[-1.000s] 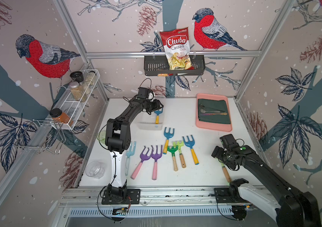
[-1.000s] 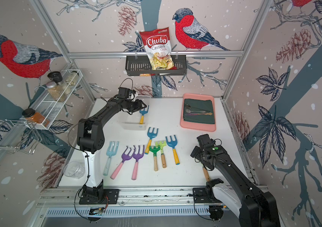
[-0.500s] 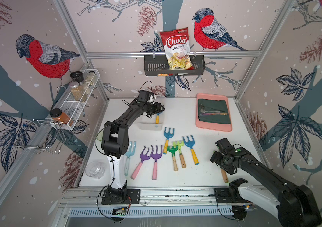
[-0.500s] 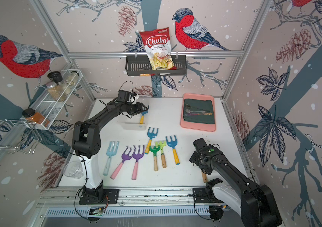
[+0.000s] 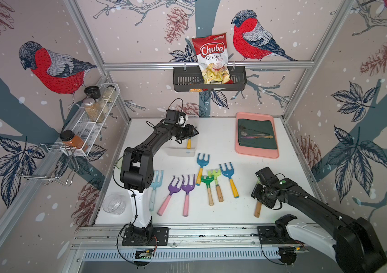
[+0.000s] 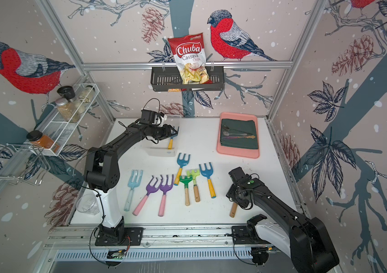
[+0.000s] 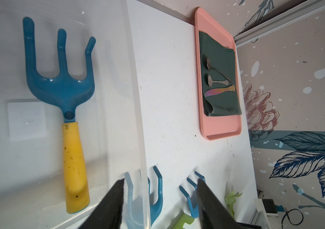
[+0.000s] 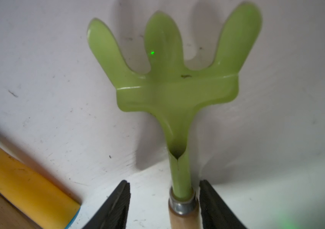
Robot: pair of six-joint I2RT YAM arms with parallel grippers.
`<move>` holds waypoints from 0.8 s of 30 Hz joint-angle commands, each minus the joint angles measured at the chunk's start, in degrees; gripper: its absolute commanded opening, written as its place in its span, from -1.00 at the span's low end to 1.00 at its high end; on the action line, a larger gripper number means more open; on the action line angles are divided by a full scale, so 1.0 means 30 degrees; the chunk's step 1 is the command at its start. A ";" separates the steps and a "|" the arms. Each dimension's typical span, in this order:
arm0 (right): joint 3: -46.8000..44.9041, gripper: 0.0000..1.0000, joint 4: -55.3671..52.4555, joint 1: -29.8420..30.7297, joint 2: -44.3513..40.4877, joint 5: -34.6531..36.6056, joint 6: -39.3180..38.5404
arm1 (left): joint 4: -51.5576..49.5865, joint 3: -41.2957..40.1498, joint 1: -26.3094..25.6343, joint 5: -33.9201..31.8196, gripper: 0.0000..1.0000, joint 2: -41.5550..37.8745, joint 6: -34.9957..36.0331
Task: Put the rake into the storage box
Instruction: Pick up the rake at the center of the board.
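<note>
1. White surface (image 5: 213,141) between bird-papered walls carries a row of toy rakes. The clear storage box (image 5: 176,151) sits towards the back, with a blue rake (image 7: 60,87) already lying in it.
2. Over the box rim hangs the left gripper (image 7: 160,184), jaws apart and empty.
3. Near the front edge, the right gripper (image 8: 164,182) has dropped onto the light green rake (image 8: 175,87) and narrowed. One pad touches the wooden handle (image 5: 258,209); the other shows a gap.
4. The grasp looks nearly made. This rake lies well apart from the box, so the carry remains.
</note>
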 commanded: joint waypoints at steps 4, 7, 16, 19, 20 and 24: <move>-0.0358 0.05 -0.0811 0.0957 0.0292 0.0321 0.0640 | -0.0250 -0.0319 -0.0036 -0.0915 0.19 -0.1106 0.0599; -0.0534 0.00 -0.0664 0.1091 0.0620 0.0467 0.0680 | -0.0514 -0.0389 -0.0088 -0.0948 0.18 -0.1378 0.0714; -0.0021 -0.54 0.0013 0.1445 0.1294 0.0132 0.0239 | 0.1441 -0.2526 -0.0365 -0.0030 0.18 -0.3170 -0.0502; 0.1088 -0.63 0.0099 0.1313 0.1270 -0.0041 -0.0348 | 0.3072 -0.3813 -0.0722 0.0846 0.18 -0.3984 -0.1434; 0.1772 -0.64 0.0041 0.1282 0.1405 -0.0056 -0.0741 | 0.3501 -0.4121 -0.0809 0.1151 0.18 -0.4148 -0.1759; 0.5084 -0.65 -0.0341 0.1373 0.2918 -0.0165 -0.2621 | 0.5732 -0.5347 -0.1244 0.2939 0.17 -0.4615 -0.3328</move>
